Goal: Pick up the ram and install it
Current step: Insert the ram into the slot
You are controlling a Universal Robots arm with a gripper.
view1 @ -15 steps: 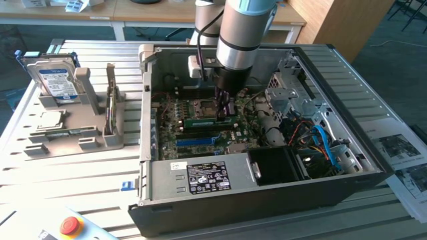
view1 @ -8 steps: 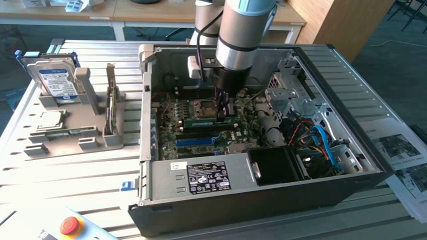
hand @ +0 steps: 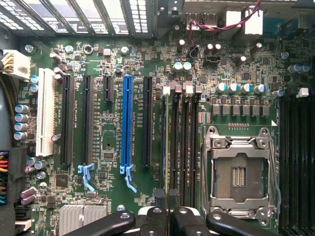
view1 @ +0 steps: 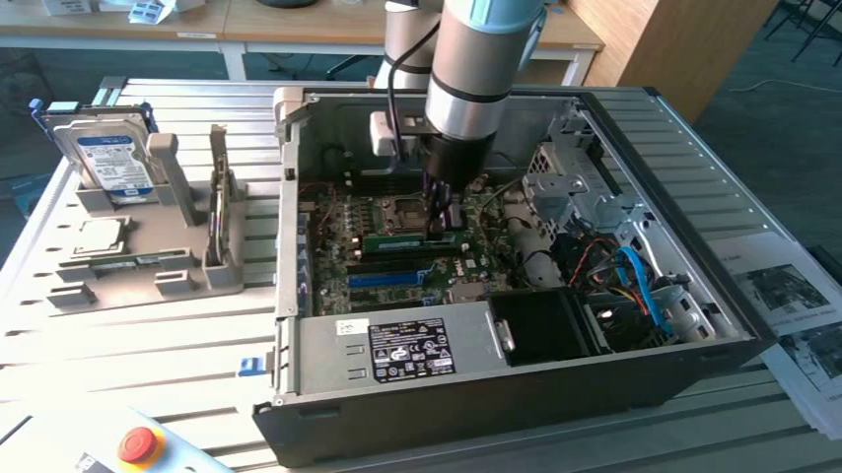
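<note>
1. My end effector [view1: 441, 223] is down inside the open computer case [view1: 526, 389], its fingers closed on the ram [view1: 402, 240].
2. The ram stands on edge directly beneath the fingers, at the dark memory slots [hand: 184, 142]; I cannot tell whether it is seated.
3. From the wrist, the ram [hand: 164, 147] runs edge-on away from the end effector [hand: 167, 199], with the CPU socket [hand: 238, 172] near on one side and the blue slot [hand: 127, 123] on the other.
4. The hard drive [view1: 112, 163] stands on the desk [view1: 145, 345], well apart from the end effector.
</note>
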